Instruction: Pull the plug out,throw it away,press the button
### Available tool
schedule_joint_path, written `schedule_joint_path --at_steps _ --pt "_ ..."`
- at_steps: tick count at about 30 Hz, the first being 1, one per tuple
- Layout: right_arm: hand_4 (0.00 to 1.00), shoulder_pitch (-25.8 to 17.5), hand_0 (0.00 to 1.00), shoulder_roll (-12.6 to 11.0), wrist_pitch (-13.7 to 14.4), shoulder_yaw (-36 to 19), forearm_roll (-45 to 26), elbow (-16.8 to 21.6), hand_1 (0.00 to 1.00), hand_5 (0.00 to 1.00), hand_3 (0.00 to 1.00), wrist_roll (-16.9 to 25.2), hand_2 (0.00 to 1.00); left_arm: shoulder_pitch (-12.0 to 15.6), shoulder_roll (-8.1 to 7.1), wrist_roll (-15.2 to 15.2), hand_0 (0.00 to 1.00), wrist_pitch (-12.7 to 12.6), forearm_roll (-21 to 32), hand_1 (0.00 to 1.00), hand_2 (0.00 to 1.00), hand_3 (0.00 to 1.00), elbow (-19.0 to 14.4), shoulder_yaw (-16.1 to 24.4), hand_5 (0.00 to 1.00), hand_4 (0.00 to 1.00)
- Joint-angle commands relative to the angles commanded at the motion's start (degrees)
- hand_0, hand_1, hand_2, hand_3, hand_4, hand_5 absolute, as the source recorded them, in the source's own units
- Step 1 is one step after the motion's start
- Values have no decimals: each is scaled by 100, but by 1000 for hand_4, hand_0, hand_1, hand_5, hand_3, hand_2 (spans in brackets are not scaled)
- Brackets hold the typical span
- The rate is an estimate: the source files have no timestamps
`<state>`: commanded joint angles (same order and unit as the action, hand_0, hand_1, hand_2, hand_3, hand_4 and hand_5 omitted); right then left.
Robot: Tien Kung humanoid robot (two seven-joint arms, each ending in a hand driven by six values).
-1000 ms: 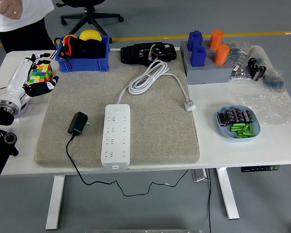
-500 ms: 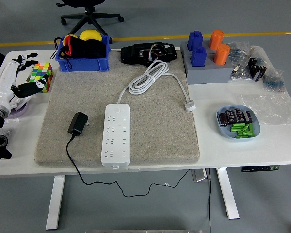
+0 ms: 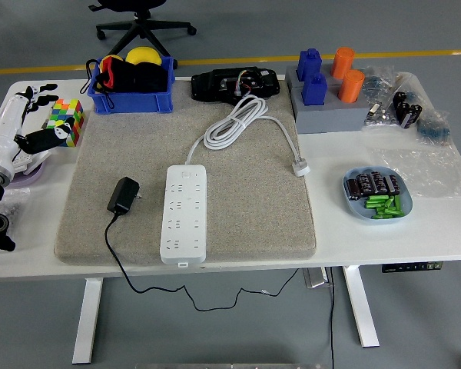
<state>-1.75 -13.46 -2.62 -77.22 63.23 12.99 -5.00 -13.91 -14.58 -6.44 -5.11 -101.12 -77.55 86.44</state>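
Left hand: you see the robot's white-and-black left hand [image 3: 32, 127] at the far left edge of the white table [image 3: 415, 219]; its dark fingers [image 3: 46, 137] are loosely spread beside the multicoloured puzzle cube [image 3: 65, 121], one fingertip just touching or overlapping the cube's lower edge; it grips nothing that you can make out.
Right hand: you have no sight of it in the head view.
Plug: the black plug-in adapter [image 3: 124, 194] lies on its side on the grey felt mat [image 3: 253, 207], just left of the white multi-socket power strip [image 3: 184, 213] and apart from it; its thin black cable [image 3: 138, 280] runs off the mat's near edge and hangs below the table.
Power strip: it lies lengthwise near the mat's middle, every socket bare; its thick white cord [image 3: 234, 123] is coiled at the far side of the mat, and the cord's white plug [image 3: 300, 166] rests near the mat's right edge.
Button: too small for you to pick out with certainty on the strip.
Blue bin: the blue plastic crate [image 3: 131, 96] stands at the mat's far left corner with yellow, black and red items inside.
Far edge: a black electronic device [image 3: 234, 83] sits behind the coiled cord; right of it a grey block [image 3: 326, 115] carries blue and orange pegs.
Right side: a pale blue dish [image 3: 352, 201] holds green sticks and dark cylindrical pieces; clear plastic bags [image 3: 426, 131] lie beyond it.
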Motion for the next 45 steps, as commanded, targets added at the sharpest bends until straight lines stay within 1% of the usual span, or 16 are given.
schedule_joint_path --at_steps 3,4,7,14,19,34,45 --pt "745 -17 733 13 2 -54 17 3 678 598 635 2 660 42 5 164 809 -68 120 795 767 834 -38 3 123 698" --pt "745 -18 733 18 -3 -52 14 9 678 598 635 0 660 61 8 234 798 -103 162 772 751 830 -49 1 125 698" --pt "745 -21 733 31 -7 -60 12 13 678 598 635 -3 660 94 10 269 798 -120 176 772 751 830 -71 -8 125 698" --pt "745 -18 733 18 -3 -104 24 14 678 598 635 0 660 121 0 254 797 -109 173 764 746 829 -95 8 125 698" --pt "745 -15 733 19 -5 -106 26 12 678 597 635 -1 660 132 -3 165 796 -35 156 763 746 829 -102 -3 127 699" --pt "745 1 733 17 -4 -139 48 14 678 597 634 3 660 135 15 153 796 1 173 759 748 831 -99 -54 123 692" --pt "745 16 733 14 -4 -149 33 18 678 596 634 -1 660 139 9 72 791 114 171 759 747 829 -100 -57 116 686"
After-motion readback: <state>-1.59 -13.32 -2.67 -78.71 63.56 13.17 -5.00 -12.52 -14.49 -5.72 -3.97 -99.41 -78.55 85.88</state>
